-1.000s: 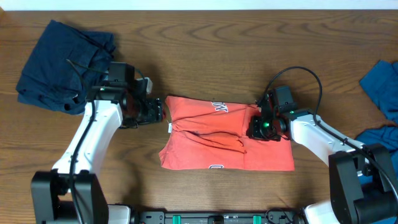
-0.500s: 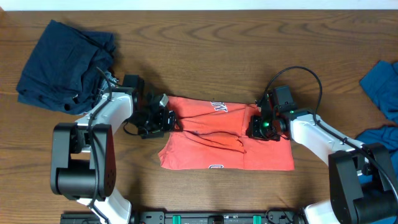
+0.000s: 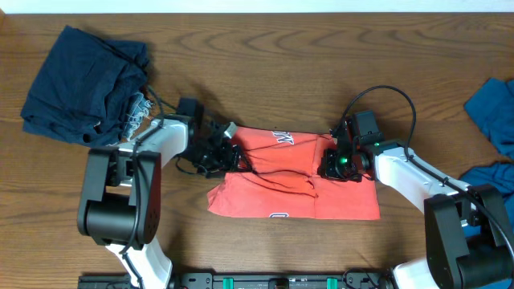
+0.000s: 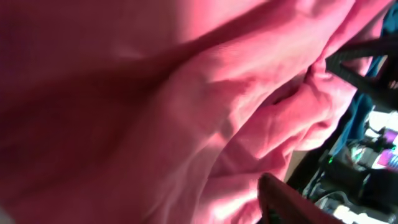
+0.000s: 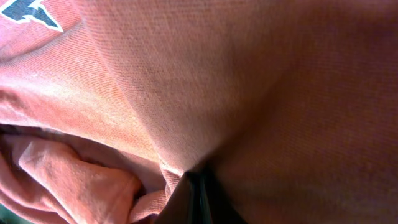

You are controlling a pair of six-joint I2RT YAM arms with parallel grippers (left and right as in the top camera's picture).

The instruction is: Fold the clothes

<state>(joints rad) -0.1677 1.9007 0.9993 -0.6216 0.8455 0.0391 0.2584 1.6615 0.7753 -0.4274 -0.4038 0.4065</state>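
Pinches shirt [image 3: 281, 193] edge tight in right gripper [image 3: 329, 167], probably anchoring it for a fold. Buries left gripper [image 3: 229, 154] in opposite edge, shirt between both; spread or gripping, cannot tell.

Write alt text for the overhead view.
A partly folded coral-red cloth T-shirt lies on a brown wooden table, the left pincer at its left edge and the right pincer shut on its right side. A crumpled navy cloth garment sits far left; blue cloth far right.
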